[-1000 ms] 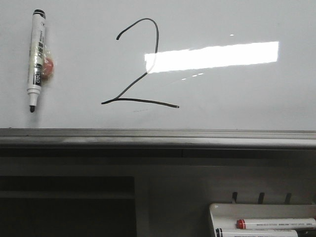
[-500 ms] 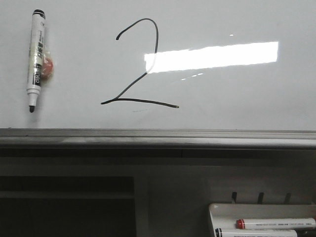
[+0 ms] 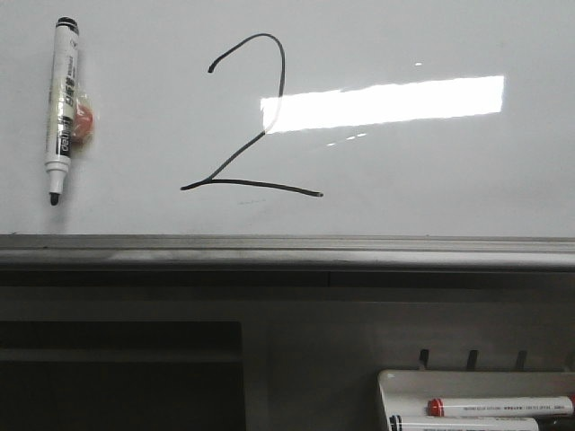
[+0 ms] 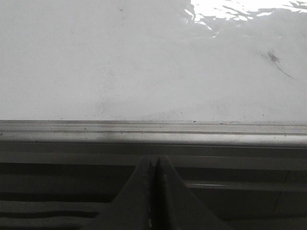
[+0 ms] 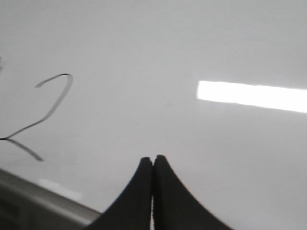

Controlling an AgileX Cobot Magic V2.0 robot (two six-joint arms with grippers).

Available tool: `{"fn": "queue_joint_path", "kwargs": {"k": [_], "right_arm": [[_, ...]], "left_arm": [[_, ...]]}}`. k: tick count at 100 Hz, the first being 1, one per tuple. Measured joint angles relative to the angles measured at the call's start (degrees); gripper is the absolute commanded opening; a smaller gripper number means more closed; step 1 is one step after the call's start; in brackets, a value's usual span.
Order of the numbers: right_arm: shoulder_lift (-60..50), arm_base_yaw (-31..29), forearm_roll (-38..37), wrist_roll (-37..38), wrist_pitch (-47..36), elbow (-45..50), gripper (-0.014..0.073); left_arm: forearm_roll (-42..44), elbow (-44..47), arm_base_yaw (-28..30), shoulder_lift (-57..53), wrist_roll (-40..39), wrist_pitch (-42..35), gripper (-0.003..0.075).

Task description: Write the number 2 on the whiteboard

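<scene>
White and glossy, the whiteboard [image 3: 431, 180] filled the upper half of the front view, with a bright rectangular reflection on its right part and a grey metal ledge [image 3: 287, 251] along its lower edge. On the board, left of the middle, stood the number 2 [image 3: 247, 121], drawn in a thin black line with a hooked top, a diagonal stroke and a long base line that sloped a little downward to the right; its upper curve touched the left end of the reflection. Well to the left of it, a black marker [image 3: 62, 108] hung on the board, upright, with the tip pointing down and a small red piece beside its body. Below the ledge, at the lower right, a white tray [image 3: 400, 382] held two markers lying on their sides, one with a red collar [image 3: 499, 406]. The left gripper [image 4: 154, 191] was closed with nothing between its fingers and pointed at the ledge. The right gripper [image 5: 153, 191] was closed and empty too, facing the board, and the number 2 [image 5: 43, 115] appeared off to one side of it.
</scene>
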Motion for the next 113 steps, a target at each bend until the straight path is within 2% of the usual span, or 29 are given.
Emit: {"fn": "queue_joint_path", "kwargs": {"k": [20, 32, 41, 56, 113], "right_arm": [[0.0, -18.7, 0.3, 0.1, -0.2, 2.6, -0.0060], [-0.8, -23.9, 3.6, 0.2, -0.2, 7.6, -0.0060], [-1.8, -24.6, 6.2, 0.2, 0.8, 10.4, -0.0060], [-2.1, -24.6, 7.6, 0.2, 8.8, 10.4, -0.0060], [-2.1, -24.6, 7.9, 0.4, 9.1, 10.4, -0.0060]], "left_arm": [[0.0, 0.0, 0.0, 0.0, 0.0, 0.0, -0.0020], [0.0, 0.0, 0.0, 0.0, 0.0, 0.0, -0.0020], [0.0, 0.0, 0.0, 0.0, 0.0, 0.0, -0.0020], [0.0, 0.0, 0.0, 0.0, 0.0, 0.0, -0.0020], [0.0, 0.0, 0.0, 0.0, 0.0, 0.0, -0.0020]]}}
